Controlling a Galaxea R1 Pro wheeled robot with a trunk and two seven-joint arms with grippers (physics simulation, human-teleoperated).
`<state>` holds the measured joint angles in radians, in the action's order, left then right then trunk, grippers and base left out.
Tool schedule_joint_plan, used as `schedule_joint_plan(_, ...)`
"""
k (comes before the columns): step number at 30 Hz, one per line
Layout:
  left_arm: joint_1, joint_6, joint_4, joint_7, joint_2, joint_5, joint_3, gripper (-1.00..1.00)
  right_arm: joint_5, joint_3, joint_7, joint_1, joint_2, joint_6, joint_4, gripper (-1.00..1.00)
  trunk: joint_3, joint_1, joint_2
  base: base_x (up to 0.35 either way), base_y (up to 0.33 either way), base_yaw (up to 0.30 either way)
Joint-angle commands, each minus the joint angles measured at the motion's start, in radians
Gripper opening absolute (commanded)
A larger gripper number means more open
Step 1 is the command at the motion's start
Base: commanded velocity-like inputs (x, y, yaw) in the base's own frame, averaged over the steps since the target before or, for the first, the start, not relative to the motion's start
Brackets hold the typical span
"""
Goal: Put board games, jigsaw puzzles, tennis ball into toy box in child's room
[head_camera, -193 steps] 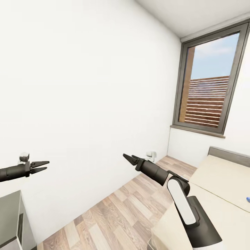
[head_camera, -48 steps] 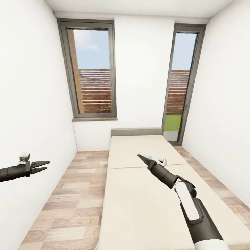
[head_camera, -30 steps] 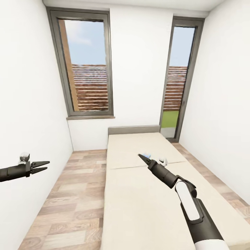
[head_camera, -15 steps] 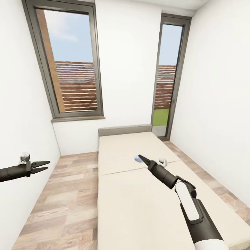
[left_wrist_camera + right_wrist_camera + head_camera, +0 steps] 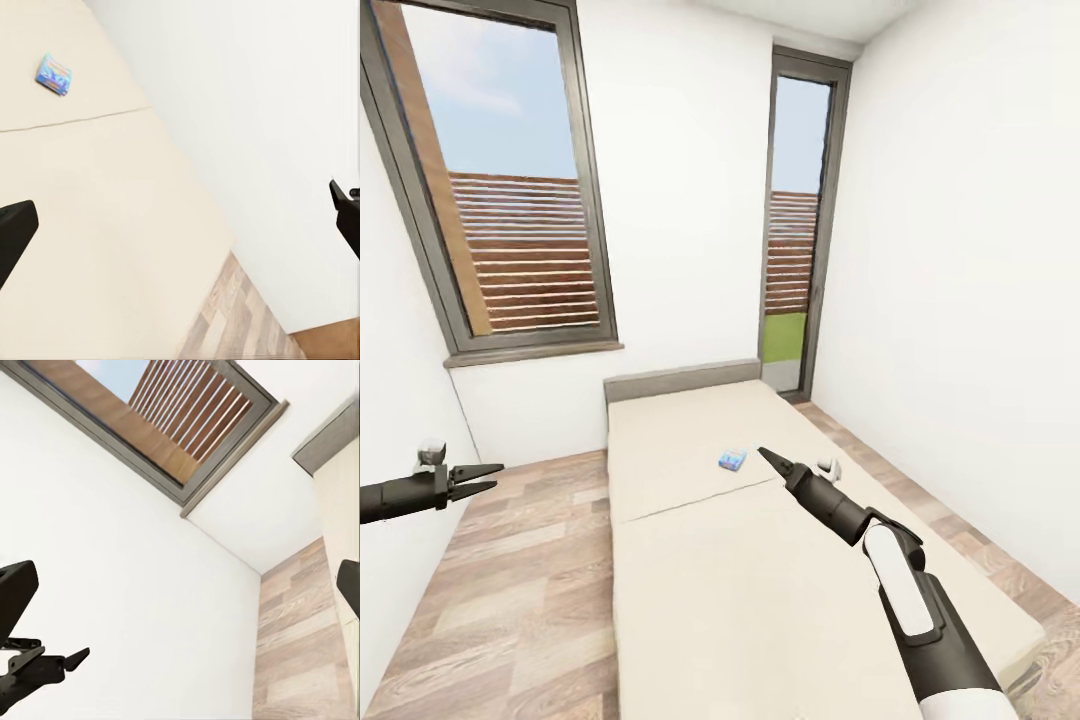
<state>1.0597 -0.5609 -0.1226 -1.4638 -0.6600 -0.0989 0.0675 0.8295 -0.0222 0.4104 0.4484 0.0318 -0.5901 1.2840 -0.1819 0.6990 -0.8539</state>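
The bed (image 5: 760, 580) has a plain beige two-part mattress and a low grey headboard (image 5: 680, 380), and it runs away from me in the head view. One small blue board game (image 5: 732, 459) lies flat near the mattress seam; the left wrist view also catches this board game (image 5: 54, 73). My right gripper (image 5: 770, 458) hangs open above the mattress, just right of that box and not touching it. Far off over the floor, my left gripper (image 5: 485, 478) is open and holds nothing. The table, toy box, jigsaw puzzles and tennis ball are out of view.
Wood-plank floor (image 5: 510, 560) lies left of the bed, and a narrower strip (image 5: 930, 510) runs along its right side. White walls close in on both sides. A wide grey-framed window (image 5: 510, 220) and a tall narrow one (image 5: 795, 260) fill the far wall.
The camera has moved, shifting the whole room view. The blue game box, earlier half hidden behind the right gripper, now shows in full. Both arms keep their pose.
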Motion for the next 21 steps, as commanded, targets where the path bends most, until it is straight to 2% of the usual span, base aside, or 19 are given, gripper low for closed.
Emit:
schedule_joint_plan(1, 0.0, -0.011, 0.0, -0.004, 0.0, 0.005, 0.006, 1.0, 0.005, -0.002, 0.001, 0.001, 0.001, -0.008, 0.0, 1.0, -0.001, 0.0, -0.001, 0.007, 0.205, -0.281)
schedule_joint_plan(21, 0.0, -0.01, 0.0, -0.004, -0.003, 0.005, 0.006, 1.0, 0.005, -0.002, 0.001, 0.001, 0.001, -0.008, 0.0, 1.0, 0.012, 0.0, -0.001, 0.001, 0.234, -0.28)
